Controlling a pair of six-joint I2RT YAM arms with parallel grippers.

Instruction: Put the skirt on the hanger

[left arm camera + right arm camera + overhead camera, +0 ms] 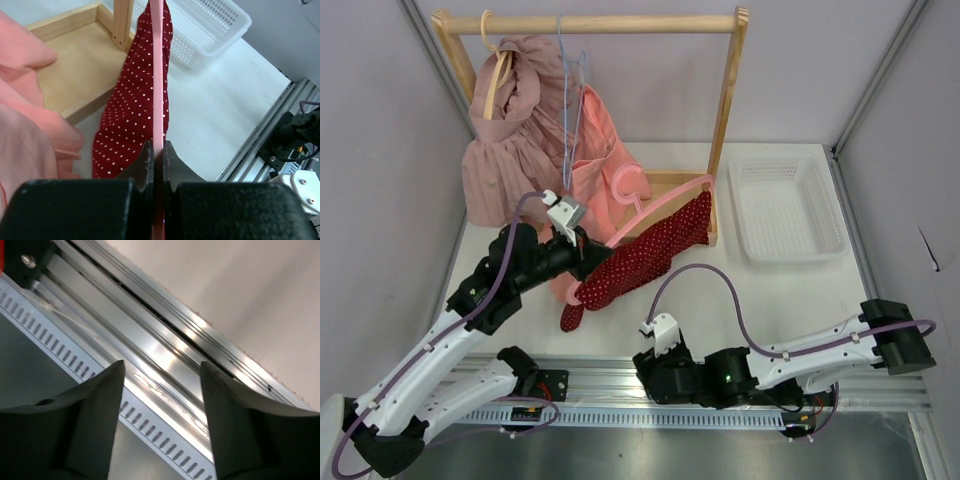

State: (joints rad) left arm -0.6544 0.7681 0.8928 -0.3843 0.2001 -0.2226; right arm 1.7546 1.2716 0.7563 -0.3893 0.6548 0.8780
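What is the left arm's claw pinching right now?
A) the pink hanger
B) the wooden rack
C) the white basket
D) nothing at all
A: the left gripper is shut on the thin pink hanger, with the dotted red skirt hanging along it.

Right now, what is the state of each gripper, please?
Left gripper: closed on the slim pink plastic hanger.
Right gripper: open, holding nothing.
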